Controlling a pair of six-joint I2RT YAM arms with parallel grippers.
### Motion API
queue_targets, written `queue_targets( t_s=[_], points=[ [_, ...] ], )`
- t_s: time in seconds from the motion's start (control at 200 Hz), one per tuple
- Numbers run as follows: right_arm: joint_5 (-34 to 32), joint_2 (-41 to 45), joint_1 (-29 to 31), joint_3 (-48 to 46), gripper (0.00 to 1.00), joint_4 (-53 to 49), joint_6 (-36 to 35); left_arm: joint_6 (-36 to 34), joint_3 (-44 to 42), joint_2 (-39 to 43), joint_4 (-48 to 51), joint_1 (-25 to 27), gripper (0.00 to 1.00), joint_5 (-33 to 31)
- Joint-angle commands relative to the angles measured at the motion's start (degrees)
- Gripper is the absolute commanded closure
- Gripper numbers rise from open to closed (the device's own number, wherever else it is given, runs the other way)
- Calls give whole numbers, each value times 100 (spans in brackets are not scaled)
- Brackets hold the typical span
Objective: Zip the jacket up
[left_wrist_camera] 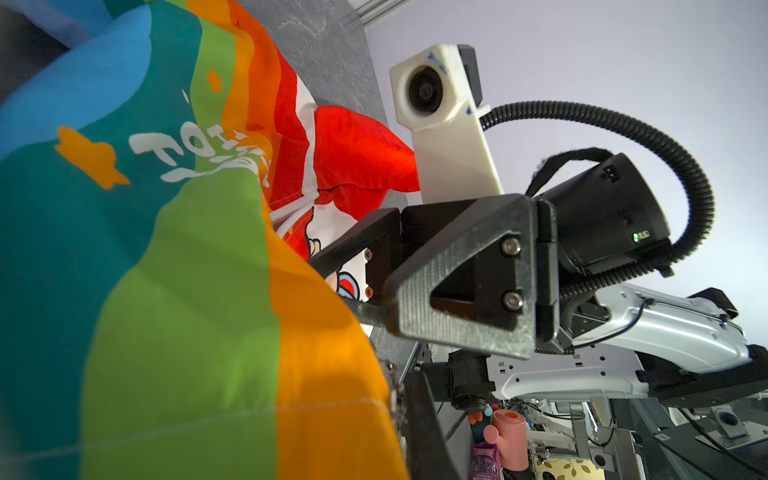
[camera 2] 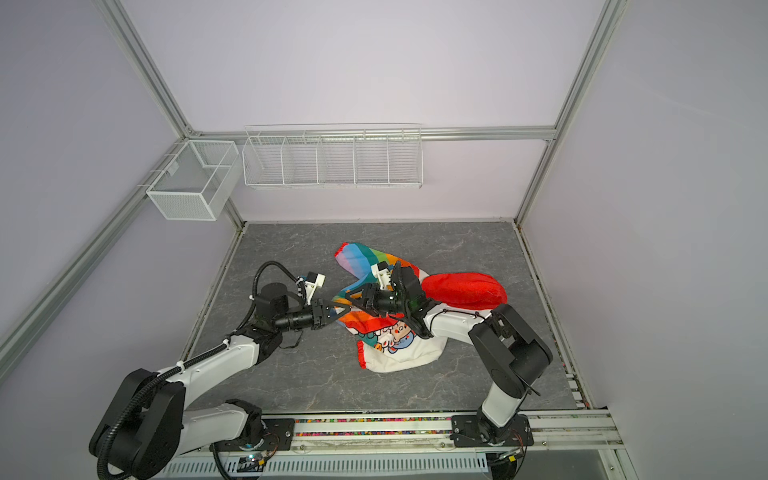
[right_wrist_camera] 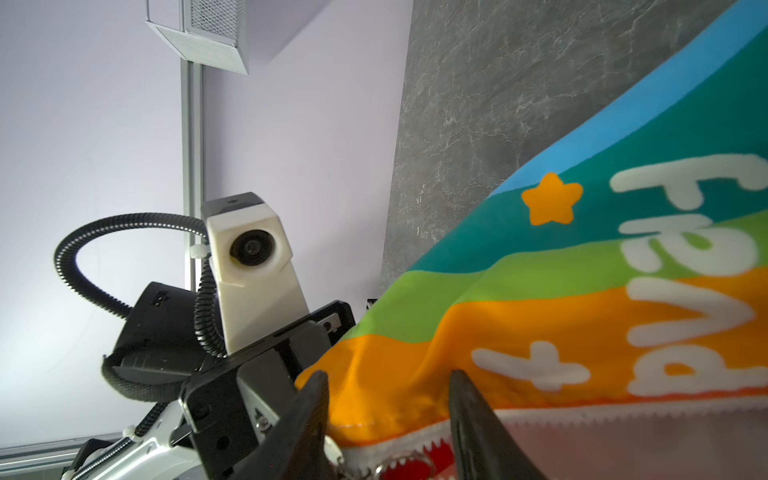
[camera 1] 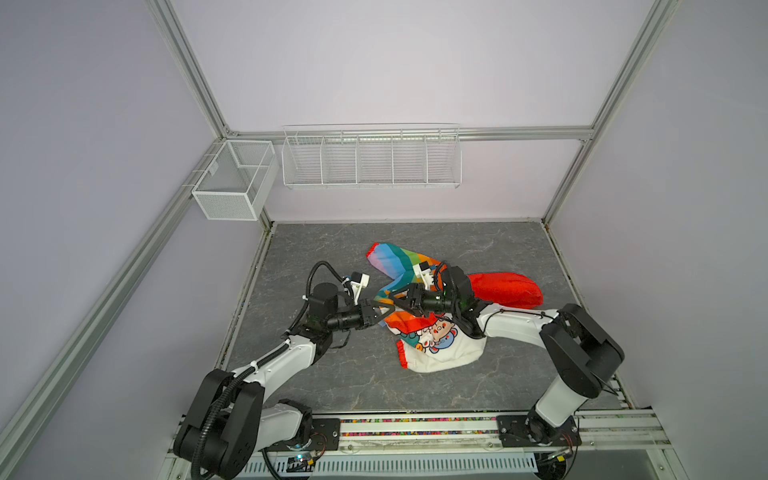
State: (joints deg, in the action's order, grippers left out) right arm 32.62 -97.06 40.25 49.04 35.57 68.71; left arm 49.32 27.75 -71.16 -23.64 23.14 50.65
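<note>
Mid-table, slightly toward 3 o'clock: jacket (camera 2: 403, 357), a crumpled heap on the grey marbled table (camera 1: 332, 374).
Rainbow side: rainbow half (left_wrist_camera: 174, 291) striped blue, teal, green, orange and red, with orange stars and white lettering (right_wrist_camera: 685, 270); it is up off the table and taut at the heap's 9 o'clock edge.
11 o'clock end: rainbow sleeve (camera 1: 395, 257) lying flat, tipped by a red cuff (camera 1: 371, 249).
3 o'clock end: red hood (camera 1: 507, 291), puffed up.
6 o'clock end: white half (camera 1: 449, 357) printed with cartoon animals, with red trim along one edge.
Fastening: white zipper (right_wrist_camera: 582, 415) running along the orange stripe, teeth showing, a metal ring pull near its end.
Left arm: left fingers (camera 1: 382, 311) clenched on the raised rainbow corner.
Right arm: right fingers (right_wrist_camera: 469, 415) released, standing apart on either side of the zipper edge without pinching it.
</note>
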Motion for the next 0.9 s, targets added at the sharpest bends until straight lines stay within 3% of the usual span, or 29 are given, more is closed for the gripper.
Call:
queue_targets(
  t_s=[0.0, 0.66, 0.825, 0.895],
  points=[
    [86, 11, 38, -147, 55, 448, 332, 47, -8, -37, -194, -34, 100, 91],
    [-10, 502, 36, -464, 75, 419, 433, 51, 38, -31, -159, -32, 100, 92],
    [9, 491, 57, -465, 75, 407, 424, 52, 38, -33, -174, -29, 100, 101],
    [-9, 445, 55, -480, 69, 394, 392, 56, 38, -44, -191, -36, 100, 120]
  ],
)
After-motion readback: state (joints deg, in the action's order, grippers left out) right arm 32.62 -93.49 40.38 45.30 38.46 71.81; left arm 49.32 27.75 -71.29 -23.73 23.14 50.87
